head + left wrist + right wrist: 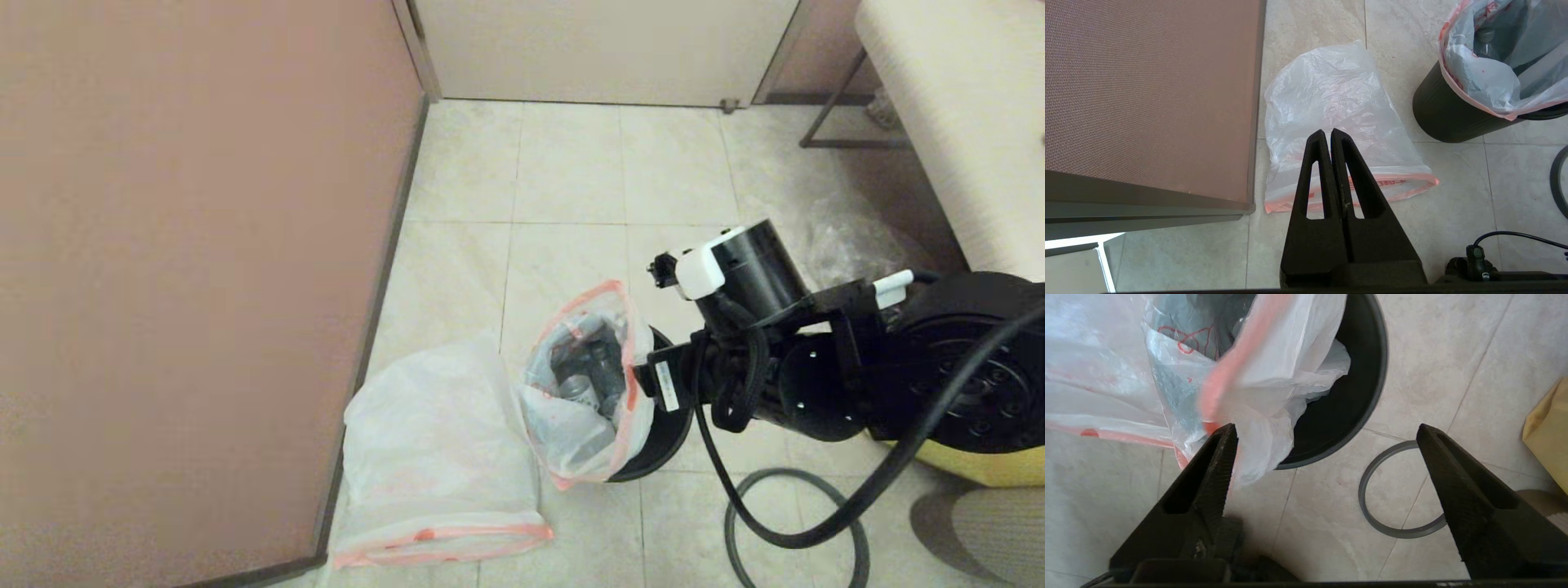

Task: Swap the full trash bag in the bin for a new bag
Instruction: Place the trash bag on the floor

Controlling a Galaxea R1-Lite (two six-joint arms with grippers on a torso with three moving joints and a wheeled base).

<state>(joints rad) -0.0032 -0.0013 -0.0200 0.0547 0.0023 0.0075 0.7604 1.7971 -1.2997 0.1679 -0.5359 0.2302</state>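
Head: I see the full trash bag (584, 384) sitting in the bin (665, 441), the new bag (437, 457) flat beside it | Left wrist: left gripper (1329, 132) fingers pressed together, above the new bag | Right wrist: right gripper (1327, 430) fingers wide apart, over the bin rim; grey ring (1396, 486) on the floor.

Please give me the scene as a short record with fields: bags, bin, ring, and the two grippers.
full bag: in the bin, mouth raised
new bag: flat on floor beside the wall
grey ring: on floor, off the bin
right gripper: open, above bin rim, at the full bag
left gripper: shut, above the new bag
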